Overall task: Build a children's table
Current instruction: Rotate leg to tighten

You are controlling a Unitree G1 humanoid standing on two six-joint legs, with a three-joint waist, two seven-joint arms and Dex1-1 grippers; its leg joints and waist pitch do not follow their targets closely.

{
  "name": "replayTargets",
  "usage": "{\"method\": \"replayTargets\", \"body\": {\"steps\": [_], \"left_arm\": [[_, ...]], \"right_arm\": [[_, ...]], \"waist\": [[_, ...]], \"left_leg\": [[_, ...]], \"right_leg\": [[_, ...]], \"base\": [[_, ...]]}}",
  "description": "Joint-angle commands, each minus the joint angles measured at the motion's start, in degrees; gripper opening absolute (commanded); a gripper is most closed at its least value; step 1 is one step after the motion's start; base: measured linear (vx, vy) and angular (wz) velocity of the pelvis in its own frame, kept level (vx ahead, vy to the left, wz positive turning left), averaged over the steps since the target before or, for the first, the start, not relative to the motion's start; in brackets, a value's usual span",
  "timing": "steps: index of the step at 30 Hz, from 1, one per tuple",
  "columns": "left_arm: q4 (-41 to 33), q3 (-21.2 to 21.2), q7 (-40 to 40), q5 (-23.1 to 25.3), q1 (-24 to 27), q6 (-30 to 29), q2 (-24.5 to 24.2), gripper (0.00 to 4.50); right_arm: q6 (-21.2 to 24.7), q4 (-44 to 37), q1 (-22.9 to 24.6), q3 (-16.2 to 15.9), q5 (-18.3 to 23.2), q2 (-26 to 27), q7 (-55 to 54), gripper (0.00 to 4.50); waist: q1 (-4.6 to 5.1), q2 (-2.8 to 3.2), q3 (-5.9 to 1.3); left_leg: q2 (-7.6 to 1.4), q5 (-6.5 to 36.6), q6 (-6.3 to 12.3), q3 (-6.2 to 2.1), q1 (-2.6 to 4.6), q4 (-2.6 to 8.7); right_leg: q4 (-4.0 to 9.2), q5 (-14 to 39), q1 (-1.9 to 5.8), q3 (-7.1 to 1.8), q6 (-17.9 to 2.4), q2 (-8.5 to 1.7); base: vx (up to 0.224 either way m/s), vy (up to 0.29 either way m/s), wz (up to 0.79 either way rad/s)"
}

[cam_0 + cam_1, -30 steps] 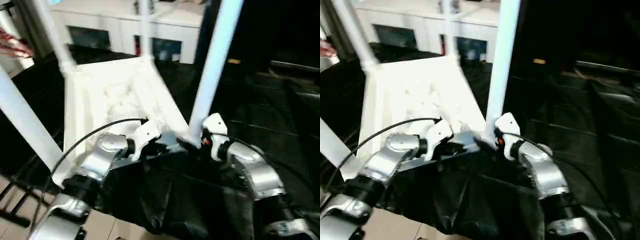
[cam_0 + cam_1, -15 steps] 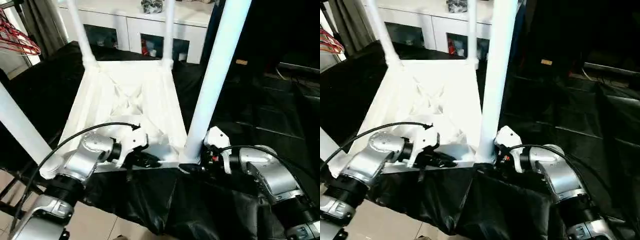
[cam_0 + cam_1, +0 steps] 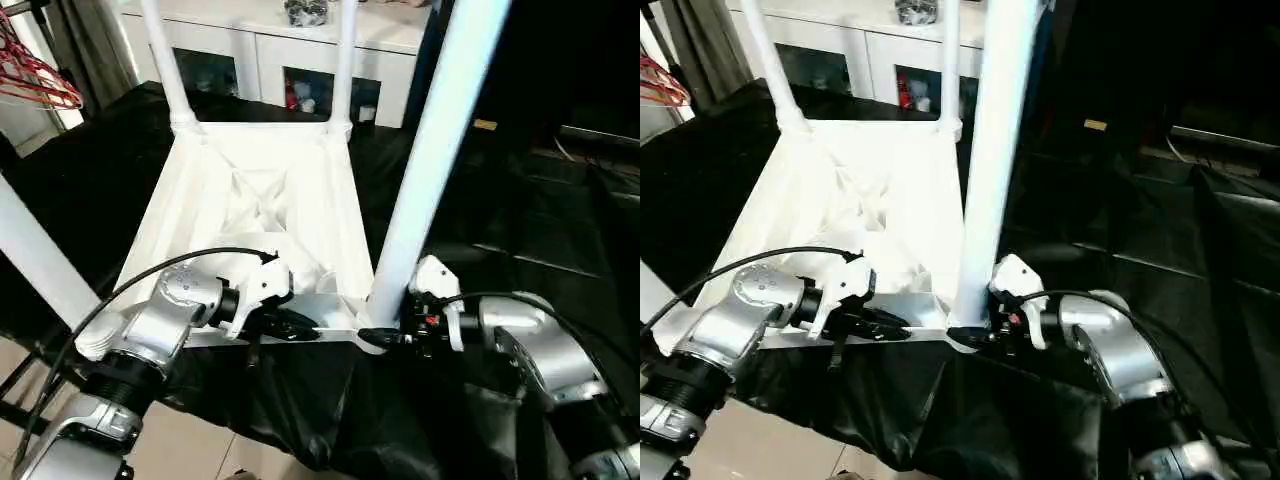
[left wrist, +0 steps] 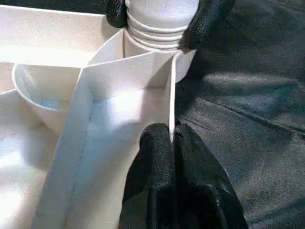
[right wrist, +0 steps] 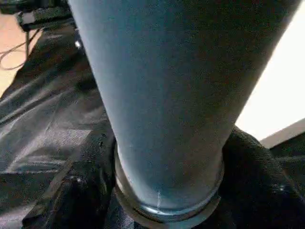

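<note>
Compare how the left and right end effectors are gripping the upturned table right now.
The left end effector pinches the thin flat rim of the table top, fingers pressed together on it; the right end effector wraps the round base of the near leg, fingers spread around it. The left one sits along the near edge; the right one sits at the near corner. Both have black fingers and grip the same white table.

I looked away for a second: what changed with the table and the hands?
Little beyond the camera's own shift. The left hand stays pinched on the table rim, and the right hand stays at the base of the near leg. All four legs remain upright.
</note>
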State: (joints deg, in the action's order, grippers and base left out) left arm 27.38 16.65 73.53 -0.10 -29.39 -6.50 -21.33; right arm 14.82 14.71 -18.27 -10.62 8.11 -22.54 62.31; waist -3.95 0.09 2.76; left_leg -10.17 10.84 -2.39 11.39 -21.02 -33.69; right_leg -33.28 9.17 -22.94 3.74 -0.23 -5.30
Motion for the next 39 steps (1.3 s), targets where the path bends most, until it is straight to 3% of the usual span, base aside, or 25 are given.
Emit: {"method": "replayTargets", "body": {"steps": [1, 2, 4, 7, 9, 12, 13, 14, 18, 21, 32, 35, 36, 39], "left_arm": [[1.5, -0.9, -6.5, -0.2, -2.1, 0.1, 3.3, 0.00], [3.2, -1.5, -11.7, 1.0, -3.4, -0.5, 5.5, 0.00], [4.4, -2.1, -17.0, 2.0, -4.6, -1.6, 8.0, 0.00], [5.1, -2.6, -24.3, 3.0, -6.1, -4.5, 12.4, 0.00], [5.0, -2.5, -26.5, 3.5, -6.4, -5.4, 13.7, 0.00], [4.2, -1.5, -27.3, 4.2, -6.0, -5.7, 15.3, 0.00], [3.8, -0.7, -26.8, 4.7, -5.5, -5.1, 16.1, 0.00], [3.8, -0.6, -26.6, 4.7, -5.4, -5.0, 16.1, 0.00], [1.9, -0.7, -22.3, 3.2, -4.1, -5.0, 14.0, 0.00], [1.7, -0.8, -18.8, 2.6, -3.4, -3.0, 10.9, 0.00], [0.0, -0.9, -4.0, -0.6, -1.9, 0.2, 2.5, 0.00], [-0.6, -0.7, -1.2, -1.6, -1.7, -0.1, 1.4, 0.00], [-0.7, -0.7, -0.8, -1.7, -1.7, -0.2, 1.3, 0.00], [-1.4, -0.3, 2.1, -2.5, -1.3, -0.2, 0.4, 0.00]], "right_arm": [[0.9, -0.4, 1.1, -2.1, 0.8, 2.8, -1.7, 2.71], [0.9, 1.3, 1.1, -1.2, -0.8, 6.1, -8.5, 2.71], [1.4, 3.5, 0.4, 0.3, -1.7, 9.8, -15.5, 2.70], [1.8, 7.4, -1.6, 2.3, -3.1, 16.2, -26.8, 2.70], [2.0, 8.6, -2.4, 2.8, -3.8, 18.3, -30.6, 2.70], [2.0, 9.8, -3.8, 3.3, -4.6, 21.2, -35.1, 2.70], [0.7, 10.0, -4.3, 2.8, -5.6, 22.7, -36.1, 2.70], [0.1, 10.0, -4.3, 2.5, -6.1, 22.8, -35.9, 3.05], [0.3, 7.7, -3.6, 2.5, -4.5, 21.5, -31.9, 3.49], [0.6, 6.0, -3.1, 1.6, -4.1, 17.8, -27.7, 3.84], [-1.4, 4.1, -3.3, 1.4, -1.2, 5.0, -7.5, 3.84], [-1.7, 4.3, -3.4, 0.3, -0.9, 2.5, -3.0, 3.84], [-1.8, 4.3, -3.5, 0.1, -0.8, 2.2, -2.4, 3.84], [-1.7, 4.7, -4.0, -0.8, -0.1, 0.9, 0.6, 3.60]], "waist": [[0.14, -0.61, -3.29], [0.26, -0.54, -3.09], [0.60, -0.61, -3.07], [1.43, -0.41, -2.72], [1.76, -0.48, -2.82], [2.30, -0.43, -2.81], [2.40, -0.39, -2.80], [2.37, -0.33, -2.86], [2.28, -0.08, -3.08], [2.25, -0.12, -3.29], [1.51, -0.08, -3.93], [1.16, -0.05, -3.83], [0.93, -0.59, -3.72], [0.50, -0.42, -3.55]], "left_leg": [[-3.27, 13.9, 1.90, -1.20, 1.13, 4.20], [-3.16, 15.5, 0.95, -1.25, 1.31, 4.32], [-3.04, 17.2, -0.28, -1.70, 1.15, 4.51], [-2.87, 20.8, -1.53, -2.07, 1.39, 4.64], [-2.62, 21.9, -1.55, -2.30, 1.46, 4.53], [-2.51, 22.2, -0.96, -2.34, 1.40, 4.49], [-2.52, 22.0, -0.77, -2.41, 1.17, 4.58], [-2.56, 22.0, -0.62, -2.35, 1.21, 4.61], [-2.74, 21.1, -0.13, -2.21, 1.05, 4.78], [-2.85, 18.5, 0.46, -2.14, 0.47, 4.84], [-3.12, 9.0, 4.65, -1.28, 0.67, 3.83], [-3.24, 9.0, 4.86, -1.14, 0.71, 3.80], [-3.30, 9.1, 4.92, -1.06, 0.65, 3.80], [-3.39, 10.9, 3.71, -1.03, 0.91, 3.92]], "right_leg": [[3.66, 17.3, 2.14, -2.61, -13.1, -3.52], [4.07, 20.6, 1.77, -2.60, -12.2, -3.52], [4.40, 25.3, 2.00, -2.41, -10.2, -3.74], [5.39, 32.2, 1.43, -2.03, -7.5, -3.74], [5.99, 34.9, 1.47, -1.70, -5.9, -3.81], [6.28, 35.4, 1.06, -1.71, -5.3, -3.69], [6.26, 35.1, 1.24, -1.71, -5.0, -3.68], [6.30, 34.4, 1.17, -1.76, -4.9, -3.60], [5.64, 29.0, 1.32, -2.07, -6.7, -3.45], [4.72, 22.7, 1.99, -2.22, -8.7, -3.40], [2.53, 6.4, 2.58, -2.39, -15.5, -3.23], [2.41, 6.6, 2.63, -2.30, -16.0, -3.16], [2.38, 7.7, 2.69, -2.34, -15.9, -3.27], [2.82, 11.5, 2.41, -2.46, -15.1, -3.38]], "base": [[0.000, 0.000, 0.00], [0.000, 0.000, 0.00], [-0.026, 0.000, -0.01], [-0.053, 0.004, -0.03], [-0.026, 0.004, -0.03], [0.000, 0.000, 0.00], [0.000, 0.000, 0.00], [0.000, 0.000, 0.00], [0.000, 0.000, 0.00], [0.000, 0.000, 0.00], [0.000, 0.000, 0.00], [0.000, 0.000, 0.00], [0.000, 0.000, 0.00], [0.000, 0.000, 0.00]]}}
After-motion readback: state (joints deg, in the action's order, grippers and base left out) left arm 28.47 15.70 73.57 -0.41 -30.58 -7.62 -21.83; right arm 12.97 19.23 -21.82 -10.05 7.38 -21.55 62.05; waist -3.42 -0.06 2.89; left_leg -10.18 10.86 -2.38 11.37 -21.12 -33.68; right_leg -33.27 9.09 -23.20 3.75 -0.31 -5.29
